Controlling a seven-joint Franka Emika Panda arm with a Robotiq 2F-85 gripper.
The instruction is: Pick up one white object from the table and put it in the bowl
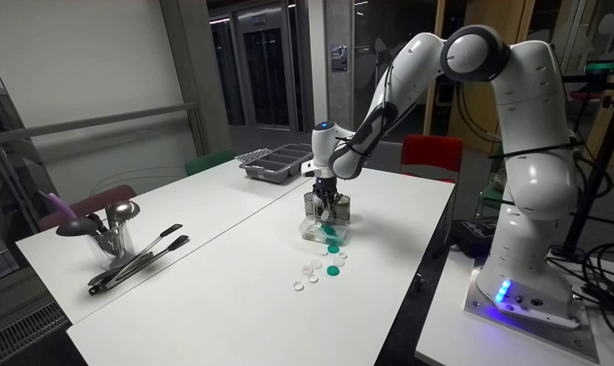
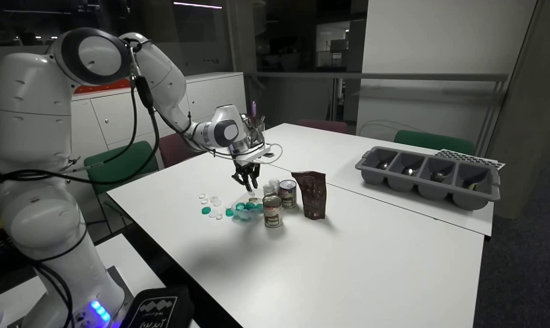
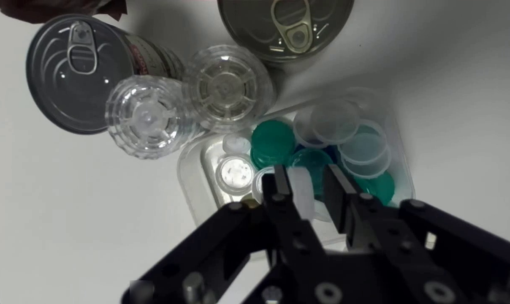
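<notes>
- White cap [image 3: 302, 193], one: upright and nearly edge-on between the fingertips in the wrist view, over the bowl; just under the fingertips in both exterior views.
- Gripper [image 3: 307, 175], black, two-fingered: pointing down above the bowl. Fingers narrowly parted, a thin gap visible between the cap and one finger; contact with the opposite finger cannot be told.
- Bowl [image 3: 193, 181], clear plastic, shallow, corners rounded: on the white table [image 1: 225, 305], directly beneath the gripper.
- Bowl contents: green caps [image 3: 273, 138], several; translucent lids [image 3: 335, 122], overlapping, toward one end; small clear caps [image 3: 237, 172], toward the opposite end.
- Loose green caps [image 1: 333, 271], two, and loose white caps [image 1: 307, 270], several, some ring-like: scattered on the table near the bowl.
- Clear ribbed pieces [image 3: 149, 116], two, plastic: side by side, just beside the bowl.
- Cans [image 2: 272, 212], two, labelled, pull-tab tops: upright, close by the clear ribbed pieces.
- Pouch [image 2: 312, 193], dark brown: standing near the cans.
- Tray [image 2: 373, 176], grey, four compartments, shiny utensils inside: well apart from the bowl.
- Patterned sheet [image 2: 468, 158], black and white: just beside the tray.
- Tongs [image 1: 139, 265], metal, black-ended: lying next to a clear holder [image 1: 98, 254] of ladles and other utensils.
- Robot arm [image 1: 408, 76], white: reaching over the table, blue lights at its base.
</notes>
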